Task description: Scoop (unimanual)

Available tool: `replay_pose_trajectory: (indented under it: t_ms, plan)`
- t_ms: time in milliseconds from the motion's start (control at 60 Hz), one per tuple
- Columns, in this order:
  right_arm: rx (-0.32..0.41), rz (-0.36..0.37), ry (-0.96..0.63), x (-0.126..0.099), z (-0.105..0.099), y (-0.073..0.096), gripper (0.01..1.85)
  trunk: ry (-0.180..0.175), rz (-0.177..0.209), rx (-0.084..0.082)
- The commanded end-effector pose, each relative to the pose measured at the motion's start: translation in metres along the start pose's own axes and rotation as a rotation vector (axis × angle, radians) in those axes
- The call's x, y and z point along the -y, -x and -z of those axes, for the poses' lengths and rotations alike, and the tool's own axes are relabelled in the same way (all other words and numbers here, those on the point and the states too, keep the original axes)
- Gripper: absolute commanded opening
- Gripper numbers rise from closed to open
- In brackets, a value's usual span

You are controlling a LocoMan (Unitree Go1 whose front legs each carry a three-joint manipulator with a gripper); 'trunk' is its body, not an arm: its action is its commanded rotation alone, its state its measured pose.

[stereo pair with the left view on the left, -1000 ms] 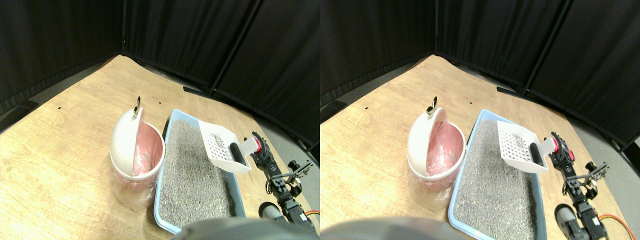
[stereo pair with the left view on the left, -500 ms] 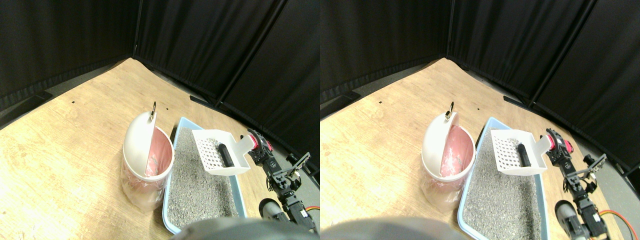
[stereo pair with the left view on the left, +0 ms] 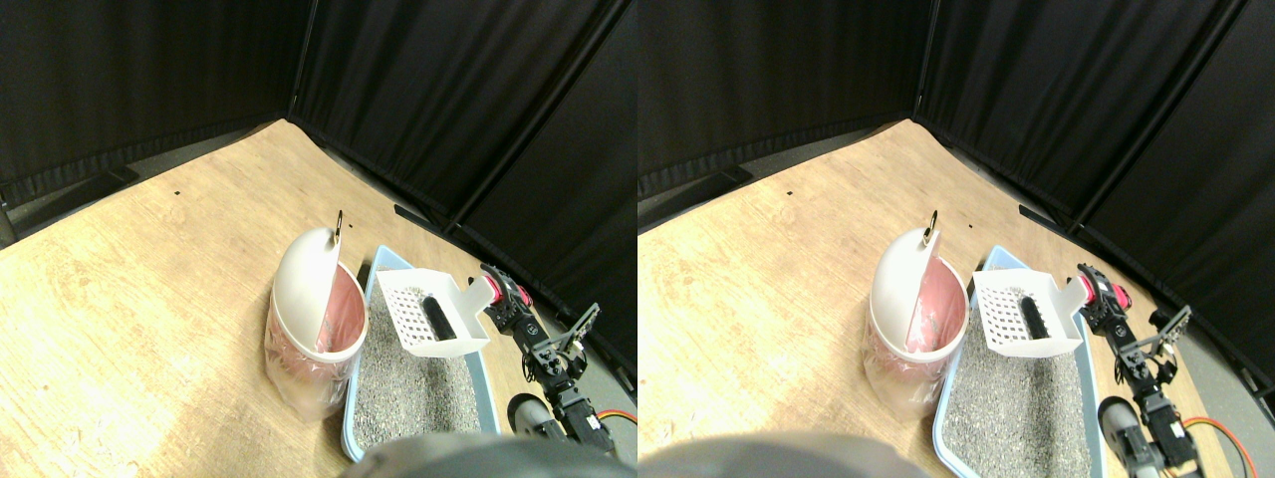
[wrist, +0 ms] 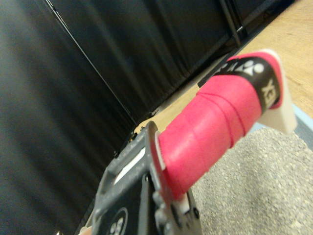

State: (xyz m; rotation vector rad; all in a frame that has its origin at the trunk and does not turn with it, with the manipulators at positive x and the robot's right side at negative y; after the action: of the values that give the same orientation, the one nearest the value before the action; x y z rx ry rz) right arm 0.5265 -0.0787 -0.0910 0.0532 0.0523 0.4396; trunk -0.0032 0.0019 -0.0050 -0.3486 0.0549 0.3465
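The right manipulator [stereo pair with the left view on the left: 553,368] enters at about 5 o'clock in the stereo pair view, a dark jointed arm rising toward the centre right. At its end the gripper [stereo pair with the left view on the left: 503,296] sits on the pink-wrapped handle [stereo pair with the left view on the left: 495,290] of a white slotted scoop [stereo pair with the left view on the left: 430,314]. In the wrist view the same handle [wrist: 215,129] runs out from just beside the dark jaw frame, pink tape with a black band near its white tip. The gripper is clamped around it.

The scoop is lifted clear of the grey litter, roughly level, its open mouth pointing toward 9 o'clock. A dark, stubby cylindrical lump [stereo pair with the left view on the left: 436,319] lies inside it on the perforated floor.

Below the scoop, from 5 o'clock up to about 3 o'clock of the picture's centre, lies a light blue litter tray [stereo pair with the left view on the left: 349,438] filled with grey granules [stereo pair with the left view on the left: 403,388]. Just beside the tray, at its 9 o'clock side, stands a white bin [stereo pair with the left view on the left: 299,299] with a pink liner [stereo pair with the left view on the left: 344,309]; its domed lid is tipped up, leaving the opening facing the scoop. A small metal ring [stereo pair with the left view on the left: 339,227] stands at the lid's top.

Everything rests on a pale wooden floor [stereo pair with the left view on the left: 149,279]. Beyond it, at 12 o'clock, black curtains [stereo pair with the left view on the left: 398,90] close off the back.
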Motion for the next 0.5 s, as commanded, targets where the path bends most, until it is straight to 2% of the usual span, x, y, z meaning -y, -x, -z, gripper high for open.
replay_pose_trajectory:
  t_ms: [17, 83, 500]
  plan:
    - [0.038, -0.024, -0.005, -0.007, -0.009, -0.002, 0.06, 0.002, -0.026, -0.004]
    - [0.023, -0.047, 0.008, -0.010, -0.010, -0.004, 0.06, 0.006, -0.030, -0.005]
    - [-0.039, -0.079, 0.194, -0.027, -0.015, -0.014, 0.06, 0.029, -0.050, 0.000]
